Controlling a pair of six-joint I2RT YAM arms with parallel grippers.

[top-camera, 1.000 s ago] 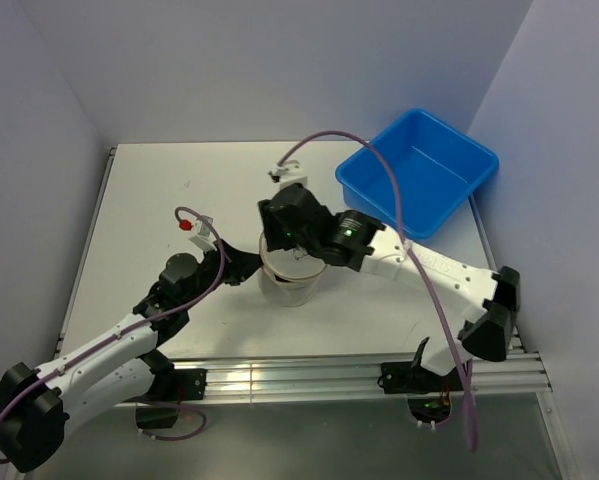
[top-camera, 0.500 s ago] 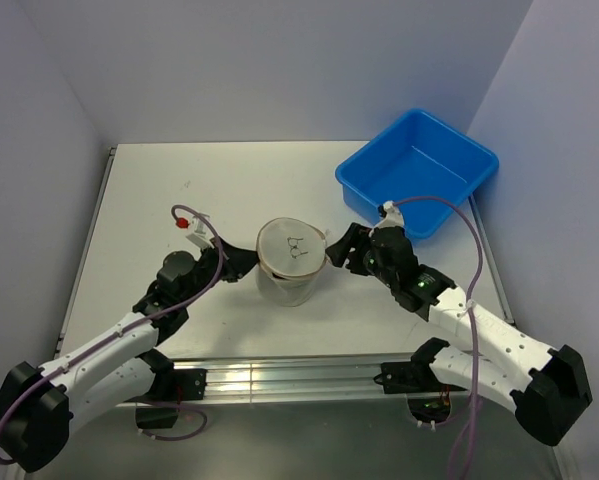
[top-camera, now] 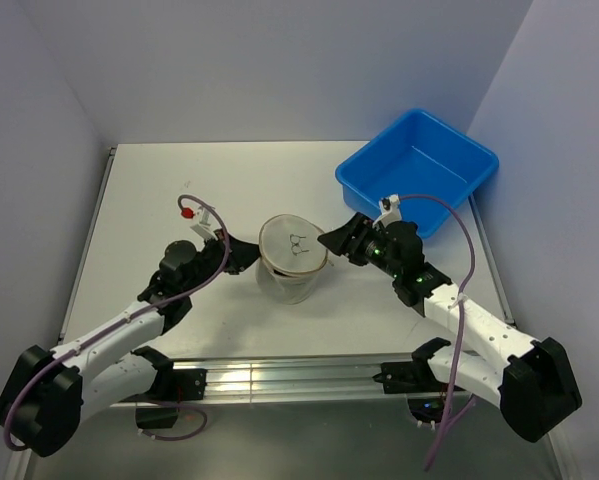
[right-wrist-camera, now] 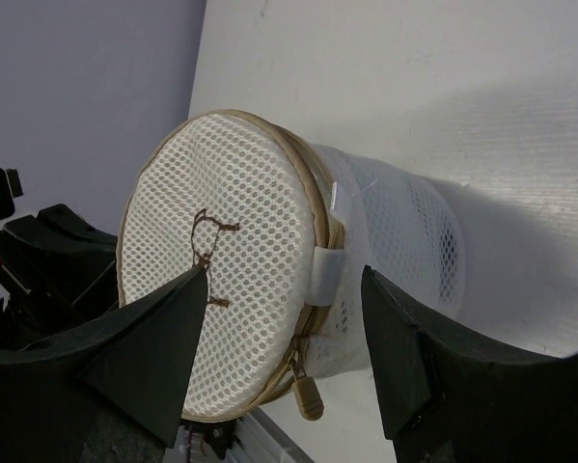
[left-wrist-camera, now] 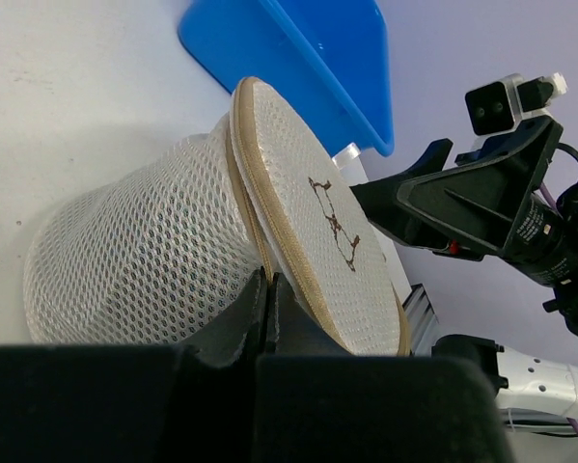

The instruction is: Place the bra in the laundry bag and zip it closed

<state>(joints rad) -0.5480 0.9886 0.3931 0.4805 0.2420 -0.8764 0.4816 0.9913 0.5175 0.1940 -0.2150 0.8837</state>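
So left tool [left-wrist-camera: 269, 289] pinches the mesh of the laundry bag [left-wrist-camera: 144, 260] by its rim — bracing it, I'd guess — while right tool [right-wrist-camera: 284, 280], spread wide, faces the zipper pull [right-wrist-camera: 309, 396].

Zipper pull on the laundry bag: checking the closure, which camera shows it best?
Right wrist view: the tan zipper pull hangs clearly at the lower rim of the laundry bag, between the open right fingers. The left wrist view shows only rim and mesh; the top view is too small to tell.
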